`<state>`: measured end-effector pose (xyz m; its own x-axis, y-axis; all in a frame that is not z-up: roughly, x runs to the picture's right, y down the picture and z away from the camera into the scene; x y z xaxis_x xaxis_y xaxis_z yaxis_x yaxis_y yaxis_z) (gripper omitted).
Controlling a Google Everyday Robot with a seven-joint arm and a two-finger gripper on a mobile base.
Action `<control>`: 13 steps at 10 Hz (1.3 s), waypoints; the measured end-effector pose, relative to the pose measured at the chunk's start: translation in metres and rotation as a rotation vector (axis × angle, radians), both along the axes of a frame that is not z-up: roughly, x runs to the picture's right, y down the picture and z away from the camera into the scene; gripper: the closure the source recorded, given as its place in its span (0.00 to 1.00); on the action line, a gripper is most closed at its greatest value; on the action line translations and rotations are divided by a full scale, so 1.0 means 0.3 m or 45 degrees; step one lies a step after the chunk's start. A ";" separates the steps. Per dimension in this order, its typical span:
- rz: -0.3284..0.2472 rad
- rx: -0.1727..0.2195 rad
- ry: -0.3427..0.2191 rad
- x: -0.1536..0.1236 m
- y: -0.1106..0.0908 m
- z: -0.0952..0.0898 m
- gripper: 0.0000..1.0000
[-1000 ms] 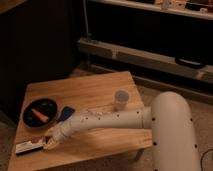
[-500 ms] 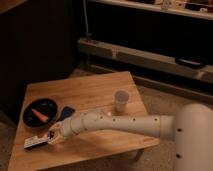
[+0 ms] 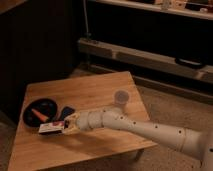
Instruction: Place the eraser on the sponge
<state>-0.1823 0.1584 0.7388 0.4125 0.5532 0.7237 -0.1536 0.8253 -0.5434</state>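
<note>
The eraser (image 3: 51,128), a long flat block with a white face and a red stripe, is at the front left of the wooden table (image 3: 95,87). My gripper (image 3: 66,125) is shut on its right end and holds it well above the tabletop. The dark-blue sponge (image 3: 66,110) lies just behind the gripper, to the right of the pan, and the wrist partly covers it. The eraser sits in front of the sponge and a little to its left, apart from it.
A round black pan (image 3: 44,106) with an orange carrot (image 3: 39,115) sits at the table's left. A small white cylindrical container (image 3: 120,96) stands near the right edge. My white arm (image 3: 145,129) crosses the front right corner. Dark shelving stands behind.
The gripper has carried the eraser up from the front left corner, rightward and back toward the sponge. The arm now stretches less far across the table.
</note>
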 end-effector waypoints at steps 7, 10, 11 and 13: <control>0.191 0.056 0.182 0.194 -0.130 0.057 1.00; 0.212 0.051 0.217 0.240 -0.124 0.063 1.00; 0.215 0.048 0.219 0.239 -0.121 0.069 1.00; 0.215 0.042 0.219 0.232 -0.119 0.082 1.00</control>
<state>-0.1127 0.1228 0.7635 0.4346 0.6022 0.6697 -0.3788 0.7968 -0.4707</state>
